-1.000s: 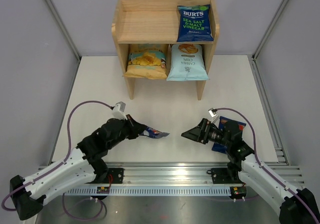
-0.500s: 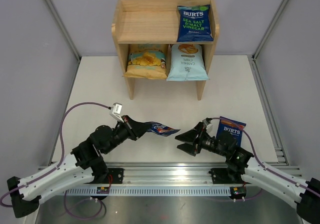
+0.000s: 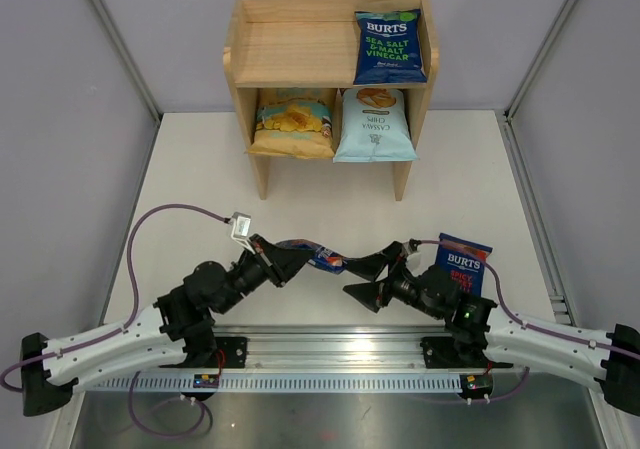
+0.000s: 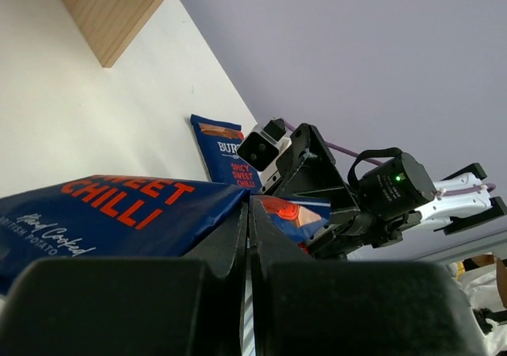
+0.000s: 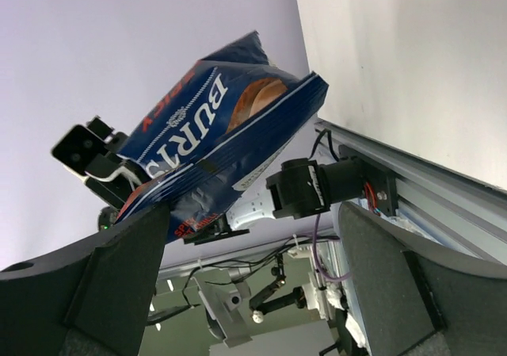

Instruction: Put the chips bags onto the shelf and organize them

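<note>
Top external view: held bag (image 3: 318, 259), a dark blue Burts sweet chilli pack, hangs above the table (image 3: 200, 169) between the two arms near the front edge. It is pinched at one end by the left gripper (image 3: 292, 259), jaws fully closed on its edge. Right gripper (image 3: 355, 277) faces it with jaws spread wide and nothing in them. The bag's free end sits right at their mouth; can't tell if it is actually between the fingers. Reads as a mid-air handover, left to right, before shelving. Next move likely needs the right jaws to close on the free end before the left lets go, else the bag drops. Shelf (image 3: 237, 59) is well apart at the far side. Sea salt bag (image 3: 389, 46) stands on the right half of the upper tier, left half bare; yellow bag (image 3: 292, 119) and cassava bag (image 3: 374, 124) fill the lower tier side by side. Spare bag (image 3: 462, 262), another Burts, lies flat on the table just beside the right arm, not yet shelved. Nothing blocks the way to the bare upper slot, only its low rim to clear.
</note>
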